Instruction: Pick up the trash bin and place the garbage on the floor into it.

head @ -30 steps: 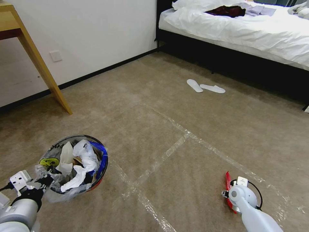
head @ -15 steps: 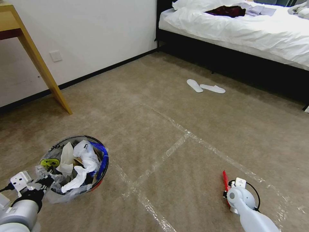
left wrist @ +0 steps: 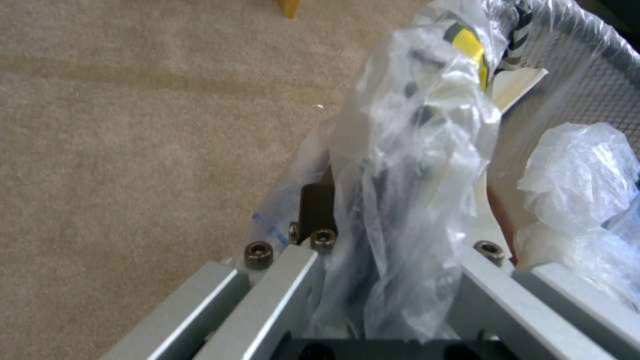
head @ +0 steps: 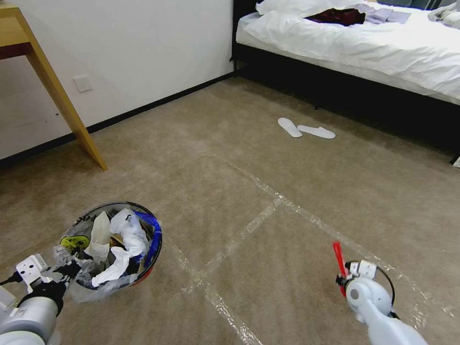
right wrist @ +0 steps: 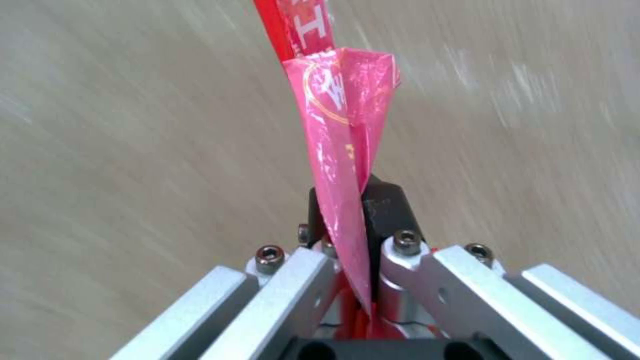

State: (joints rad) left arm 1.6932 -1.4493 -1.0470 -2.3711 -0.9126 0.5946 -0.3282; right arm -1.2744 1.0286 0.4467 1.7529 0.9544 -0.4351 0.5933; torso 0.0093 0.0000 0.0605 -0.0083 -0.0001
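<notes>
Both grippers are clamped: the left gripper (head: 67, 270) pinches the trash bin (head: 146, 268) by its flimsy liner, the right gripper (right wrist: 350, 225) nips a limp, featherlight red wrapper (right wrist: 343, 115) by one end.

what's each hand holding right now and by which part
The left hand is shut on the trash bin, pinching its bag-covered rim on the near side. The right hand is shut on a red wrapper, clamped at its lower end.

Head camera high, facing down across carpet (head: 268, 158), wrist cameras close behind each tool, sharing carpet
</notes>
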